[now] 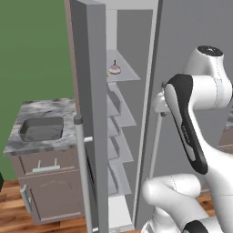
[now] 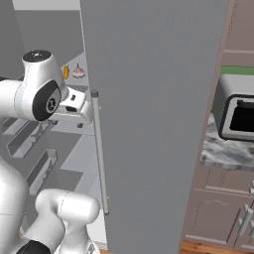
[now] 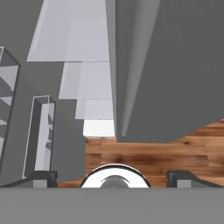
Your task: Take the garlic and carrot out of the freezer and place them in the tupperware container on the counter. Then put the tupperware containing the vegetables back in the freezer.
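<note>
Left base view, left to right: the counter (image 1: 27,144), a marbled slab over a low cabinet (image 1: 50,193) with light bar handles, sits at about 8 o'clock; on it rests the tray (image 1: 42,129), a shallow dark-grey rectangle with a raised rim; the freezer (image 1: 132,113) stands at centre with its thick door (image 1: 91,104) swung open, edge toward the camera, and a long vertical bar handle (image 1: 82,177) running down toward 6 o'clock; on the upper shelf (image 1: 125,70), at about 12 o'clock, sits the garlic (image 1: 114,69), a pinkish-white bulb with a dark pointed tip; an orange speck touching its lower left may be the carrot (image 1: 107,75) (too small to confirm here); the white arm (image 1: 195,118) fills the 3 to 5 o'clock region.

Right base view: the arm's elbow lies at 9 o'clock; the carrot (image 2: 66,72) and the garlic (image 2: 78,73) sit side by side on the shelf at about 11 o'clock, just beside each other, carrot on the left; a second grey door panel (image 2: 154,124) with its own handle (image 2: 99,154) occupies the centre; a toaster oven (image 2: 237,115) rests on a counter at 3 o'clock.

Hand view: the gripper (image 3: 114,178) looks down past stepped shelves toward wood floor (image 3: 157,153); its fingertips (image 3: 41,178) stand far apart at 7 and 5 o'clock, spread wide with nothing between them.
</note>
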Tool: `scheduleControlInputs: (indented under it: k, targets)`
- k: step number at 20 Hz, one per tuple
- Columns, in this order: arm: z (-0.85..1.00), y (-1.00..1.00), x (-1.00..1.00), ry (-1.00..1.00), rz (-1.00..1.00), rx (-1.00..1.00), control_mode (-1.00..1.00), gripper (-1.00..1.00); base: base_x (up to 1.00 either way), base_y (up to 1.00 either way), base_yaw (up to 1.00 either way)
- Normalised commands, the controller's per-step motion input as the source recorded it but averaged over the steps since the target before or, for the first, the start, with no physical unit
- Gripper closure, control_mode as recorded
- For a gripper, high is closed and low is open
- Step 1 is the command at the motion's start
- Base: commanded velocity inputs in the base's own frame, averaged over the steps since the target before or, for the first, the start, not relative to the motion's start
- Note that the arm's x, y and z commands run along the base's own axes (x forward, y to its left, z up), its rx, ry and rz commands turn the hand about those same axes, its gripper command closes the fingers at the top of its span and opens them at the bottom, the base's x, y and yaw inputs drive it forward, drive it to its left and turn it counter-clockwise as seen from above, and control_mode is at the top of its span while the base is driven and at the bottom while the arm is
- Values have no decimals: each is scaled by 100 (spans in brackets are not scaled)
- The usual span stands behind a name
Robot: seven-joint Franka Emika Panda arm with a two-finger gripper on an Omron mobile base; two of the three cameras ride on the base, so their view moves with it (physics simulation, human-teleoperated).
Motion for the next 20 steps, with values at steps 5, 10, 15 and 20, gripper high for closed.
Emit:
scheduleControlInputs:
  k: [5,10,15,20]
  targets:
    - [0,0,-1,0,-1,0,-100,-100,0,0,0]
    - [0,0,0,0,0,0,100,-100,-1,0,0]
    - [0,0,0,0,0,0,100,-100,48,0,0]
    - [0,0,0,0,0,0,100,-100,59,0,0]
